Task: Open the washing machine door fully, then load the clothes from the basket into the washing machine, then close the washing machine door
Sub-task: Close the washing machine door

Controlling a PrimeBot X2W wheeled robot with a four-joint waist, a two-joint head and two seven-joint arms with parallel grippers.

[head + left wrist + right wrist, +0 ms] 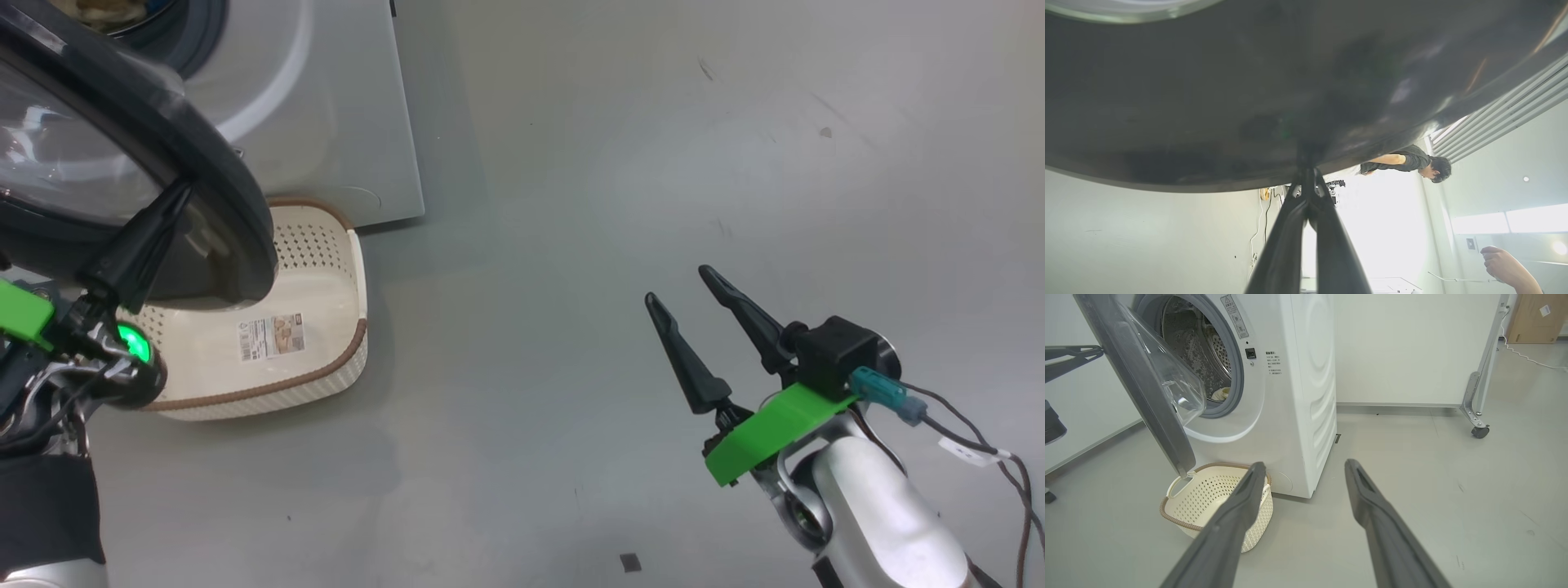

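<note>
Door handling looks simple — the washing machine door [245, 212], half open over the empty basket [353, 269], is stiff, weighty and glossy-slick, best pushed on its black rim, where the left gripper [181, 192], fingers together, rests its tips, while the right gripper [679, 286] hangs spread, holding nothing.

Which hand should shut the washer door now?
Left. The left hand, closed, is against the washing machine door on its black rim; the open right hand hangs over bare floor, away from it.
</note>
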